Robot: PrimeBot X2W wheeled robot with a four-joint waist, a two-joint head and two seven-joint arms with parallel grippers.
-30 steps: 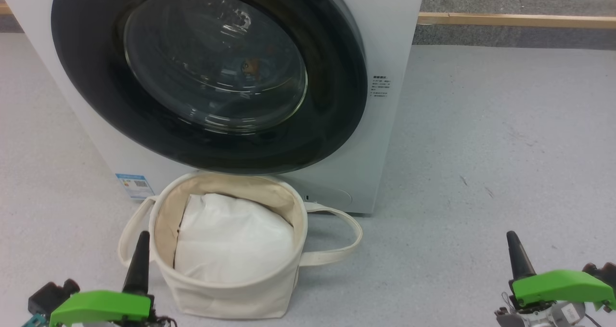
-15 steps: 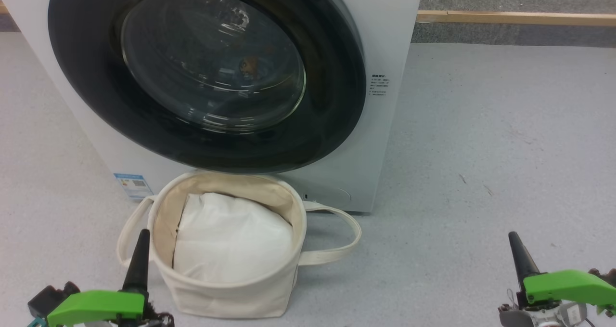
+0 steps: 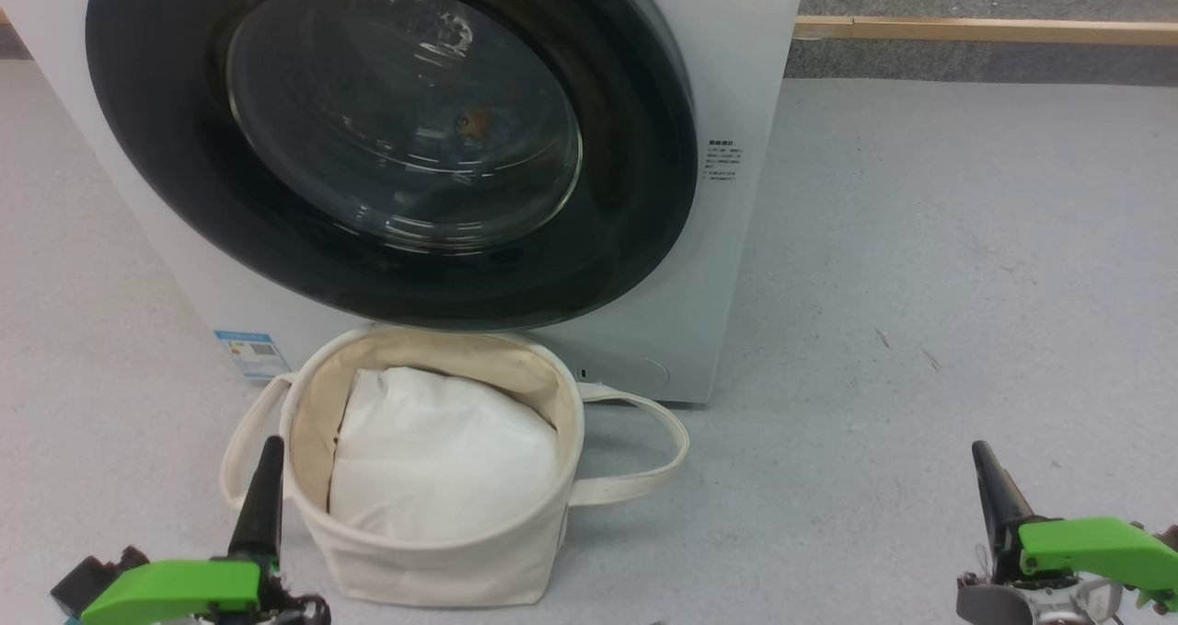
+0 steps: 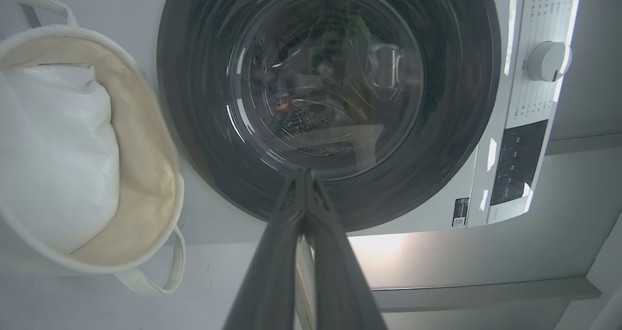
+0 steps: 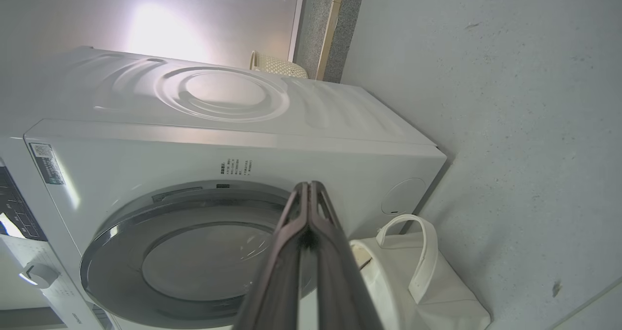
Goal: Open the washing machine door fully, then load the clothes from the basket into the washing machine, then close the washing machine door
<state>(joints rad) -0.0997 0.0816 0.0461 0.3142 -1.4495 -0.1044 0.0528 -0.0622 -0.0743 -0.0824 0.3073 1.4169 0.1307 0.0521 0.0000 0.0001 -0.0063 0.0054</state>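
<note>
The white washing machine (image 3: 745, 73) stands in front of me with its washing machine door (image 3: 635, 192) shut flat against the front. Behind the glass a bit of bluish cloth with an orange-brown figure (image 4: 282, 101) looks like the clothes. The cream basket (image 3: 563, 404) sits on the floor just below the door. It holds a plain white cloth pad (image 3: 442, 459). My left gripper (image 3: 271, 445) is shut and empty, close beside the basket's left side. My right gripper (image 3: 980, 448) is shut and empty over bare floor, well right of the basket.
The basket's strap handle (image 3: 667, 432) loops out to the right on the grey floor. A blue label (image 3: 244, 351) marks the machine's lower left. A wooden strip (image 3: 985, 28) runs along the far floor. The control knob (image 4: 549, 60) sits beside the door.
The head view has shifted slightly, so the machine and basket sit a little more to the left. Both arms have stayed at about the same height. Both grippers stay shut.
</note>
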